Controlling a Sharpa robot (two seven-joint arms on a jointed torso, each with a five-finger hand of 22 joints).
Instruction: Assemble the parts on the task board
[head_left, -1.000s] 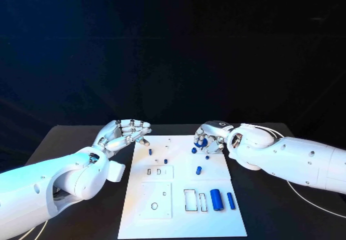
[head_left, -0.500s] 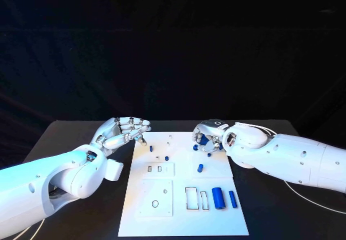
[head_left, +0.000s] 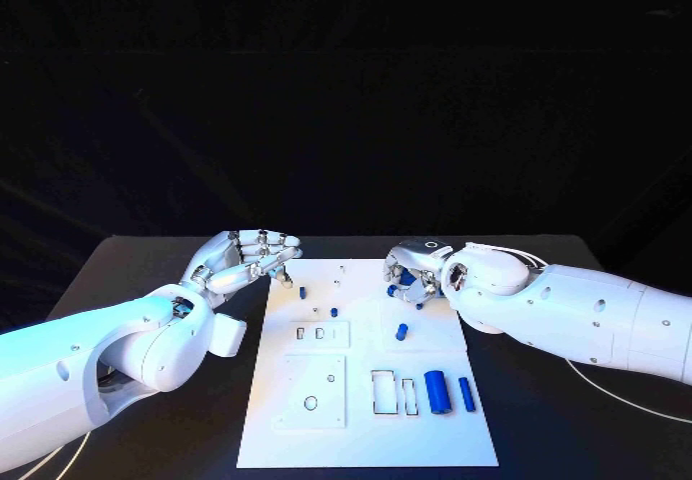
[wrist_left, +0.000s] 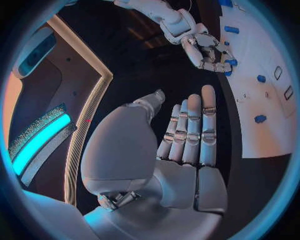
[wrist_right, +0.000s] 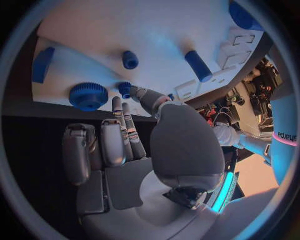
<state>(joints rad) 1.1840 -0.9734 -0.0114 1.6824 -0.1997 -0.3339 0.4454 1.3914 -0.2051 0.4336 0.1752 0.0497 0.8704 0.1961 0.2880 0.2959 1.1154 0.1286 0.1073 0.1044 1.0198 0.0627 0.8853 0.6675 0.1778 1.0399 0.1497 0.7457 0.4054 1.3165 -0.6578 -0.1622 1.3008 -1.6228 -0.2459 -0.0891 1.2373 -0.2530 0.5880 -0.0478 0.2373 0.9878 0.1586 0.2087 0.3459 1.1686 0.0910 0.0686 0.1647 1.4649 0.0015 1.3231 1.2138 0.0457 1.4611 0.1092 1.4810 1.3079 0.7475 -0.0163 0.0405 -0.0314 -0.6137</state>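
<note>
The right hand (head_left: 415, 275) hovers at the far right edge of the task board (head_left: 368, 440), fingers curled round a small blue part (wrist_right: 125, 89), though I cannot tell if they grip it, so it should lower slowly, while the left hand (head_left: 248, 256) waits empty, fingers straight.

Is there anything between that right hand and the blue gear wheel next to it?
Yes, a small blue part. In the right wrist view the blue gear lies on the task board just beyond the right hand, whose fingertips point toward it with the small part between.
</note>
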